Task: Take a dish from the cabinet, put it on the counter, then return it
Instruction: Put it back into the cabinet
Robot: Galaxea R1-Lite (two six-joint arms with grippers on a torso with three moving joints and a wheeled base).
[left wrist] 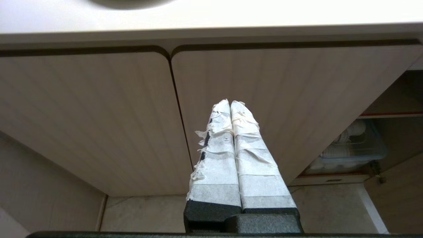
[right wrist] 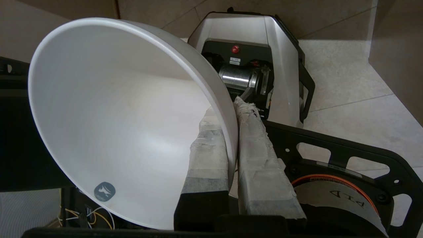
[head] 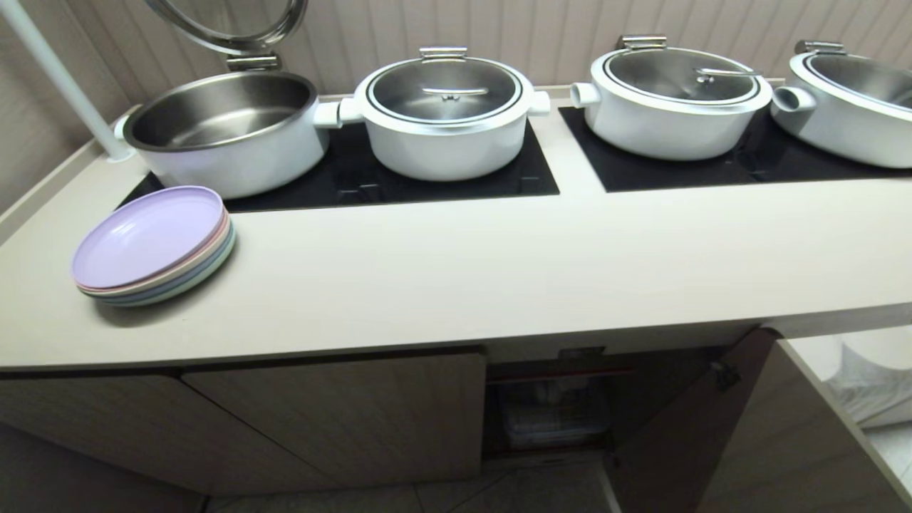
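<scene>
Right gripper: clamped on the rim of the white bowl, one taped finger inside the wall, the other outside. The bowl is held tilted, mouth toward the wrist camera, above the tiled floor and the robot's base; it is clear of both cabinet and worktop.

Left gripper: taped fingers pressed together, holding nothing, pointed at the closed cabinet doors.

Worktop: carries a stack of pastel plates at the left and four white pots on black cooktop panels.

Cabinet: one door stands open to the right; a red-edged shelf and a clear bin are dimly visible inside. Neither arm appears in the head view.
</scene>
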